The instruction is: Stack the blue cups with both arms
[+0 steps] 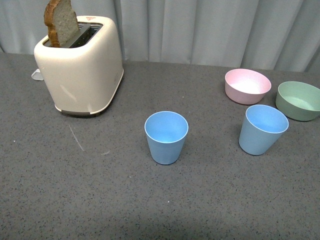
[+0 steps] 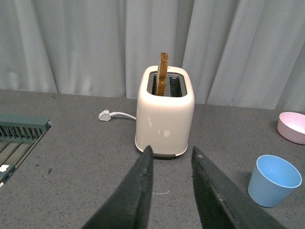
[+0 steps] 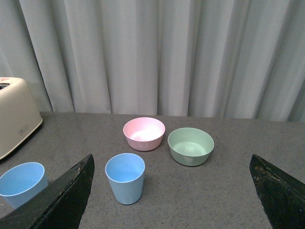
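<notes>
Two light blue cups stand upright and apart on the grey table. One cup (image 1: 166,136) is near the middle; the other cup (image 1: 262,128) is to its right, in front of the bowls. Neither arm shows in the front view. My left gripper (image 2: 171,151) is open and empty, its jaws pointing at the toaster; the middle cup (image 2: 274,180) lies off to one side of it. My right gripper (image 3: 172,164) is wide open and empty; the right cup (image 3: 125,177) stands just inside one jaw, and the middle cup (image 3: 22,183) is partly hidden behind that jaw.
A cream toaster (image 1: 80,65) with a slice of bread (image 1: 61,22) stands at the back left. A pink bowl (image 1: 247,85) and a green bowl (image 1: 299,100) sit at the back right. A white plug (image 2: 105,115) lies beside the toaster. A green rack (image 2: 19,136) is at the table's far left.
</notes>
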You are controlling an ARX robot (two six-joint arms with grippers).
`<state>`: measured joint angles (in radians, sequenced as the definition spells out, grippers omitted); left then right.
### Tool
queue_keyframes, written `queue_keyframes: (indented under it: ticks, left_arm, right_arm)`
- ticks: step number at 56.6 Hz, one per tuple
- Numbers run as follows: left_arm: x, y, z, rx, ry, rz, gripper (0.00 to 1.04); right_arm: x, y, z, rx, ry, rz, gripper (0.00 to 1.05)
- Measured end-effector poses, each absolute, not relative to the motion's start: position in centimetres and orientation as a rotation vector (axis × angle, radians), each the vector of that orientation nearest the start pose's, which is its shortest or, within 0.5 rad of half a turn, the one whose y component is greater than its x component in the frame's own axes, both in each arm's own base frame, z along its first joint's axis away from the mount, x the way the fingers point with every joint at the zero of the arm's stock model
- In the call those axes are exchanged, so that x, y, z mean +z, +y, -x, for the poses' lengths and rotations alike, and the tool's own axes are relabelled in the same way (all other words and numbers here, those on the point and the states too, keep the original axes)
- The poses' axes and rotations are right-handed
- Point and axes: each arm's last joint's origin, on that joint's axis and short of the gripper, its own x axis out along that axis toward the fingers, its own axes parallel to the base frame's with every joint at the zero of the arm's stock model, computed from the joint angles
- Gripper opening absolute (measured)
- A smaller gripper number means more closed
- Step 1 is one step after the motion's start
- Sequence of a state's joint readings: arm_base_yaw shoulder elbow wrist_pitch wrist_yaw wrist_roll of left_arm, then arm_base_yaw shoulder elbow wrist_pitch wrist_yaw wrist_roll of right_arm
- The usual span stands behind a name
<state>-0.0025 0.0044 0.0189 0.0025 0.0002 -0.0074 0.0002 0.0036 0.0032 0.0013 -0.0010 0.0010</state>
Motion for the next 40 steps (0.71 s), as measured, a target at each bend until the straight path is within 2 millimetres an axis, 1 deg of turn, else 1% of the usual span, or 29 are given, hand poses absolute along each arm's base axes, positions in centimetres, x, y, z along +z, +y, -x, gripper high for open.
queue_keyframes:
  ticks: [5, 6, 10, 13, 15, 16, 19, 22, 26, 29, 33, 37, 39, 40]
  left_arm:
    - [17.0, 0.0, -9.7, -0.003, -0.017, 0.007, 0.56]
    - [17.0, 0.0, -9.7, -0.003, -0.017, 0.007, 0.58]
    - [17.0, 0.0, -9.7, -0.003, -0.017, 0.007, 0.72]
    - [17.0, 0.0, -9.7, -0.003, -0.017, 0.007, 0.8]
    - [17.0, 0.0, -9.7, -0.003, -0.017, 0.007, 0.87]
    - [17.0, 0.0, -9.7, -0.003, -0.017, 0.007, 0.88]
    - [17.0, 0.0, -9.7, -0.003, -0.017, 0.007, 1.0]
    - [17.0, 0.0, -9.7, -0.003, -0.017, 0.005, 0.97]
    - [17.0, 0.0, -9.7, -0.003, -0.017, 0.005, 0.98]
    - [17.0, 0.0, -9.7, -0.003, -0.017, 0.005, 0.98]
    - [17.0, 0.0, -9.7, -0.003, -0.017, 0.005, 0.98]
    - [17.0, 0.0, -9.7, -0.003, -0.017, 0.005, 0.98]
    - [17.0, 0.0, -9.7, -0.003, -0.017, 0.005, 0.98]
    - [17.0, 0.0, -9.7, -0.003, -0.017, 0.005, 0.98]
  right_arm:
    - [16.4, 0.0, -9.8, 0.002, -0.001, -0.001, 0.95]
    - [16.4, 0.0, -9.8, 0.002, -0.001, -0.001, 0.95]
    - [16.4, 0.0, -9.8, 0.001, -0.001, -0.001, 0.95]
    - [16.4, 0.0, -9.8, 0.001, 0.001, 0.0, 0.95]
    - [16.4, 0.0, -9.8, 0.0, 0.05, 0.046, 0.95]
    - [16.3, 0.0, -9.8, 0.0, 0.069, 0.061, 0.95]
    - [16.1, 0.0, -10.2, 0.006, 0.175, 0.142, 0.95]
    - [16.2, 0.0, -10.8, 0.012, 0.22, 0.178, 0.95]
    - [16.7, 0.0, -12.2, 0.03, 0.223, 0.188, 0.95]
    - [17.8, -0.2, -14.2, 0.031, 0.239, 0.16, 0.95]
    - [18.2, -0.3, -16.4, 0.033, 0.294, 0.13, 0.95]
    - [17.4, -0.5, -19.8, 0.036, 0.438, 0.078, 0.95]
    - [17.1, -0.4, -21.1, 0.049, 0.48, 0.052, 0.95]
    - [17.0, -0.4, -21.4, 0.05, 0.492, 0.045, 0.95]
